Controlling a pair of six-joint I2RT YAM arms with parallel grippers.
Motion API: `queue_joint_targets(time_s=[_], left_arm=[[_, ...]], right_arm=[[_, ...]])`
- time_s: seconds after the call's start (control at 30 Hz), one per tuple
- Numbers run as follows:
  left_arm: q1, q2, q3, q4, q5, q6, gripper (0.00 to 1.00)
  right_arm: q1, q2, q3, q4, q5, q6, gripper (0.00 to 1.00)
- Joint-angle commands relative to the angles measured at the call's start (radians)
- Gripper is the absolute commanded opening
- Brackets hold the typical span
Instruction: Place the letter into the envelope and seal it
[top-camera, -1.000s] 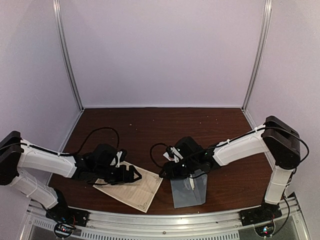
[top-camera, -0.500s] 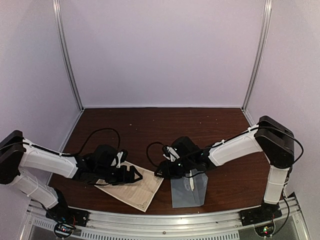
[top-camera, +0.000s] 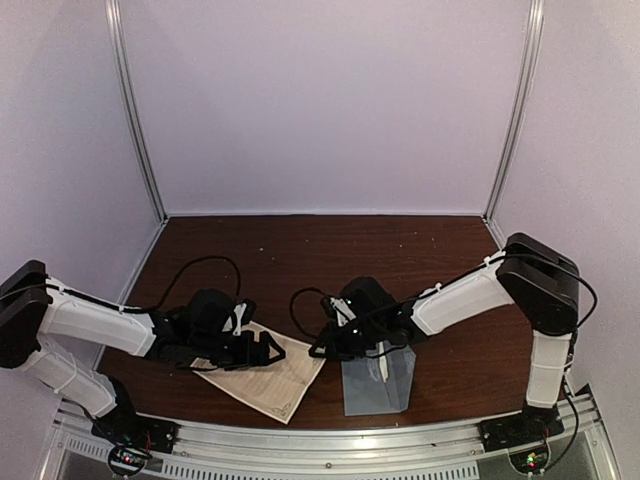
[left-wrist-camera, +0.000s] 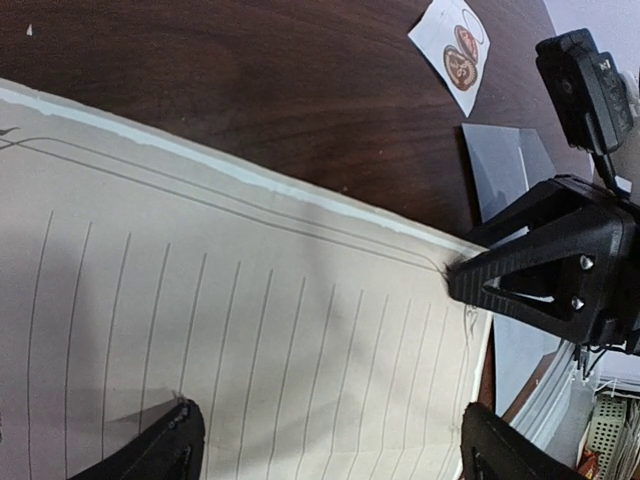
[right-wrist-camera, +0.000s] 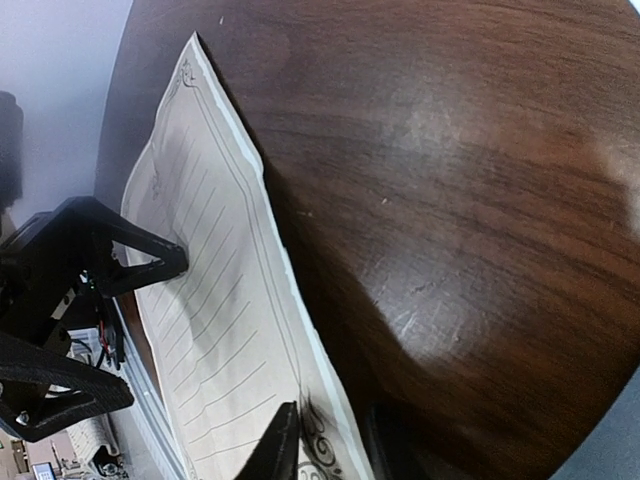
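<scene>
The letter (top-camera: 265, 385) is a beige lined sheet lying flat on the brown table at the front left. My left gripper (top-camera: 265, 350) hovers low over it, open, its fingertips spread wide across the lined letter (left-wrist-camera: 250, 330) with nothing between them. My right gripper (top-camera: 322, 345) is at the letter's right corner. Its jaws are narrow but open, astride the ornamented edge of the letter (right-wrist-camera: 220, 300): one fingertip (right-wrist-camera: 285, 440) rests on the sheet and the other sits just past the edge. The grey-blue envelope (top-camera: 378, 385) lies to the right, under the right arm.
A small white card with red round stickers (left-wrist-camera: 455, 55) lies on the table beyond the letter. The table's front metal rail (top-camera: 330, 440) runs close in front of the letter and envelope. White walls close in the back and both sides.
My right gripper has shifted a little left onto the letter's corner and its jaws have narrowed. The left arm and the letter have not moved.
</scene>
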Motion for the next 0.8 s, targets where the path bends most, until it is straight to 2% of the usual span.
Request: queue_joint_targets(time_s=[0.0,0.1,0.27,0.4,0.5,0.63,0.77], left_arm=[[0.006,0.012,-0.008,0.03,0.004,0.009,0.91],[0.007,0.006,-0.002,0.026,-0.003,0.009,0.91],[0.03,-0.061,0.047,-0.035,-0.036,0.067,0.92],[0.136,-0.135,0.129,-0.115,0.004,0.176,0.93],[0.228,-0.16,0.256,-0.248,0.035,0.314,0.94],[0.348,-0.112,0.487,-0.402,0.093,0.493,0.94],[0.42,-0.029,0.684,-0.455,0.155,0.601,0.94]], right_arm=[[0.009,0.011,0.009,0.06,-0.035,0.032,0.17],[0.009,-0.011,-0.002,0.097,-0.034,0.043,0.0],[-0.005,-0.105,-0.011,0.071,0.027,0.005,0.0],[-0.045,-0.228,0.001,-0.06,0.116,-0.094,0.0],[-0.091,-0.325,0.002,-0.17,0.208,-0.187,0.0],[-0.189,-0.418,0.009,-0.332,0.291,-0.289,0.0],[-0.302,-0.474,0.044,-0.433,0.315,-0.373,0.0]])
